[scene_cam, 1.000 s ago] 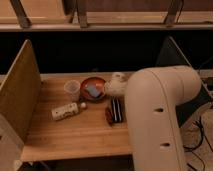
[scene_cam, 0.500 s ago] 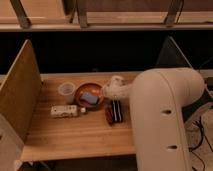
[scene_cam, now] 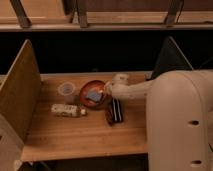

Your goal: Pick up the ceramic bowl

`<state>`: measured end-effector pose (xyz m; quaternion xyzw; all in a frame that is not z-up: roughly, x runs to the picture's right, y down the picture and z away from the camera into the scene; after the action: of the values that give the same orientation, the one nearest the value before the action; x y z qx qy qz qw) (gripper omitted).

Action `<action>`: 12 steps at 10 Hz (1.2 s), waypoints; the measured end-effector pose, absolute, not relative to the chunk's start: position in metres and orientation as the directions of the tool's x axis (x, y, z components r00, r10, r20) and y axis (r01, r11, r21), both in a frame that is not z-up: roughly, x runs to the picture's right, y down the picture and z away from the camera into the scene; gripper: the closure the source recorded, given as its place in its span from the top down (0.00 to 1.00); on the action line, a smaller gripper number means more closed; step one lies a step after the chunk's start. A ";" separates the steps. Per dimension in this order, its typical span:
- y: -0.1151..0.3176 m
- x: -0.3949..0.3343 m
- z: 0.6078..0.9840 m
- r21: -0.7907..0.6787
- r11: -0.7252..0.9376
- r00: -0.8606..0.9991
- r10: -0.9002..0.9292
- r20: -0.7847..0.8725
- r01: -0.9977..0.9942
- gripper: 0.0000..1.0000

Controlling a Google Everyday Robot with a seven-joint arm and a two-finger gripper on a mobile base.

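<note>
The ceramic bowl (scene_cam: 93,93) is round, shallow and reddish-brown, and is held tilted over the wooden table (scene_cam: 75,137) near its back middle. A small blue-grey thing (scene_cam: 93,95) lies inside it. My gripper (scene_cam: 108,90) is at the bowl's right rim, at the end of the pale arm (scene_cam: 135,91) that reaches in from the right. The rim's right part is hidden behind the gripper.
A small translucent cup (scene_cam: 66,89) stands just left of the bowl. A white bottle (scene_cam: 66,110) lies in front of the cup. A dark packet (scene_cam: 115,111) lies right of the bowl's front. A wooden side panel (scene_cam: 20,90) stands left, and the robot's big pale body (scene_cam: 180,125) fills the right.
The cup has shifted a little left and down in view. My gripper has stayed at the bowl's right rim, and the bowl has been lifted and tilted.
</note>
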<state>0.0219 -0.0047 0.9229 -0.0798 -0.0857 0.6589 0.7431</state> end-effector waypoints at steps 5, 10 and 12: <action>-0.015 0.018 0.904 -0.246 0.136 0.119 0.990 0.081 -0.960 0.00; -0.014 0.018 0.905 -0.246 0.135 0.119 0.990 0.080 -0.960 0.00; -0.014 0.018 0.904 -0.247 0.135 0.119 0.990 0.080 -0.960 0.00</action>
<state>0.0177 -0.0139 0.9044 -0.0669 -0.1123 0.6542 0.7450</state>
